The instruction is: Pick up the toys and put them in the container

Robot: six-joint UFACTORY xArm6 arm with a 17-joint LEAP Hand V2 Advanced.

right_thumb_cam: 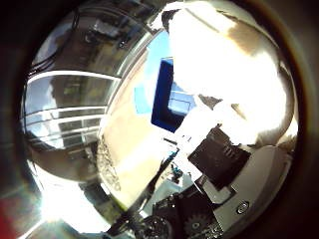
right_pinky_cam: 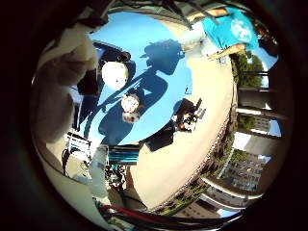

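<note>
In the little finger side palm view I look down from well above a blue mat (right_pinky_cam: pixel 159 67) lying on a tan surface (right_pinky_cam: pixel 192 154). A white round toy (right_pinky_cam: pixel 115 73) and a smaller pale toy (right_pinky_cam: pixel 130 104) lie on the mat, in the hand's shadow. A dark toy (right_pinky_cam: pixel 189 117) lies on the tan surface beside the mat's edge. My hand (right_pinky_cam: pixel 60 82) shows as bright white fingers at the side, stretched out, away from the toys. In the thumb side palm view a dark blue box-like container (right_thumb_cam: pixel 164 98) sits beyond my hand's white fingers (right_thumb_cam: pixel 224 70).
A person in a teal shirt (right_pinky_cam: pixel 226 27) stands at the mat's far side, not touching the toys. Railings and buildings (right_pinky_cam: pixel 245 164) ring the tan surface. My hand's black body (right_thumb_cam: pixel 229 164) fills one side of the thumb side view.
</note>
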